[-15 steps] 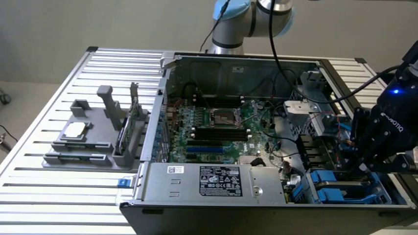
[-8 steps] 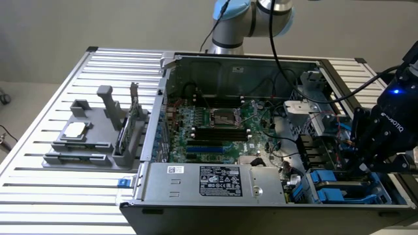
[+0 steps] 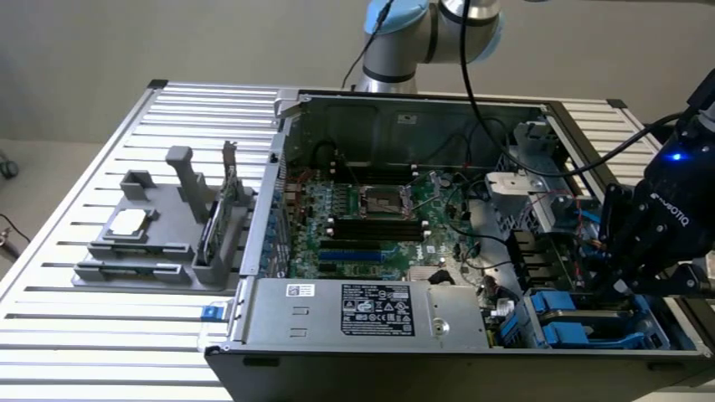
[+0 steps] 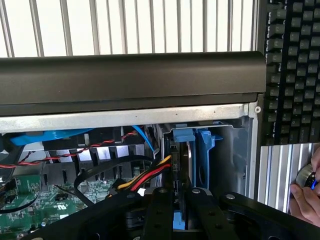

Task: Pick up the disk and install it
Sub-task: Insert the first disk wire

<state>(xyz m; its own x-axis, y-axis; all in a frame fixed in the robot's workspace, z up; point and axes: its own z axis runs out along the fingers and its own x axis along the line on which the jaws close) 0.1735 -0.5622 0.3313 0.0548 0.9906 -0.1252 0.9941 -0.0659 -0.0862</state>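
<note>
Inside case (image 3: 403,117): blue-framed disk (image 4: 192,150), seemingly upright.

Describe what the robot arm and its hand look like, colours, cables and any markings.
The arm has silver-grey tubular links with a light blue joint cap and black cables along it. The hand is black, with white lettering on its body, a small blue light, and black perforated link bars.
</note>
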